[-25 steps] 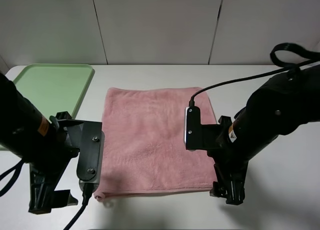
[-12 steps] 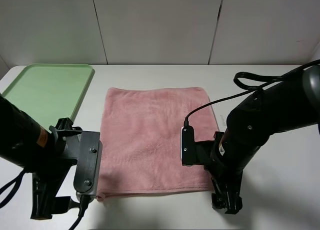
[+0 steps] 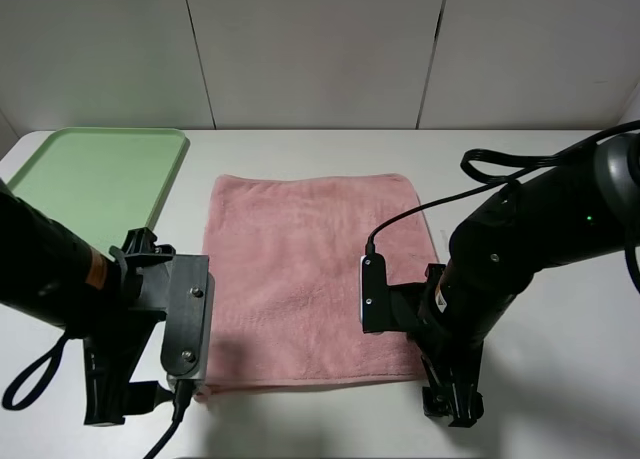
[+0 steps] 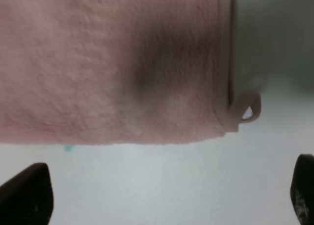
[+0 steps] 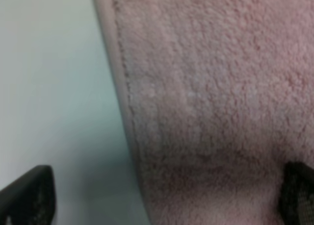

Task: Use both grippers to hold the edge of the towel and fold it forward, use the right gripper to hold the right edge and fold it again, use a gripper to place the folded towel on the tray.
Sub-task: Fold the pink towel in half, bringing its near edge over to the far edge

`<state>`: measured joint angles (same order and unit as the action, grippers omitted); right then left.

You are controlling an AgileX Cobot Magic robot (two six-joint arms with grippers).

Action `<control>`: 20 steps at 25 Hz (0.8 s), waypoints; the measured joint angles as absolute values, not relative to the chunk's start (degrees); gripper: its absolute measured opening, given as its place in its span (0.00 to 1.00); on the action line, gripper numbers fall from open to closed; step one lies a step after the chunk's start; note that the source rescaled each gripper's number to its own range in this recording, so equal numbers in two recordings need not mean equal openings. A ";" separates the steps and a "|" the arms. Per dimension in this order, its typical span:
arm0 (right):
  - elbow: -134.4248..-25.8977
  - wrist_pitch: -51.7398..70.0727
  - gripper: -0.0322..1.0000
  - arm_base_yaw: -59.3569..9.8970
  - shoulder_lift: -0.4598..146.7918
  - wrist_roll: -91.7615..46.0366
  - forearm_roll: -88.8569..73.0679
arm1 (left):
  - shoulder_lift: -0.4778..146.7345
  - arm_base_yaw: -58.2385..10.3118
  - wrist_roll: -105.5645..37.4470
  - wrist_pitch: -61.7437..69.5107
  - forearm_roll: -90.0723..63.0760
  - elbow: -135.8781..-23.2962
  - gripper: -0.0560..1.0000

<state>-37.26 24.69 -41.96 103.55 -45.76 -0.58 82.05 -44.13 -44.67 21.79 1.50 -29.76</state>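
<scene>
Looking down on a fluffy pink square towel [image 3: 310, 269], spread flat mid-desk [image 3: 540, 159], with stitched hem [image 5: 122, 87] and small corner loop [image 4: 248, 110]. Noting a smooth pale green tray [image 3: 100, 174], rounded and low-rimmed, at the far left corner. Finding the left gripper [image 3: 120, 404] gaping wide, gripping nothing, beside the looped corner toward the desk's near edge. Finding the right gripper [image 3: 452, 404] equally wide, empty, straddling the near hem.

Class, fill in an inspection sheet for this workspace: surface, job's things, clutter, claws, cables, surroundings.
Surface: white table.
Job's things: pink towel lying flat, unfolded; green tray at far left, nothing in it.
Clutter: tiny teal speck beside the towel's left edge.
Claws: left claw open, just outside the left edge; right claw open, straddling the towel's near hem.
Cables: black cables trail from both arms.
Surroundings: pale panelled wall.
</scene>
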 joint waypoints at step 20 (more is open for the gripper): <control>-37.26 24.54 1.00 -41.96 103.55 -45.76 -0.85 | 96.44 -44.62 -44.48 10.83 -1.43 -29.84 0.96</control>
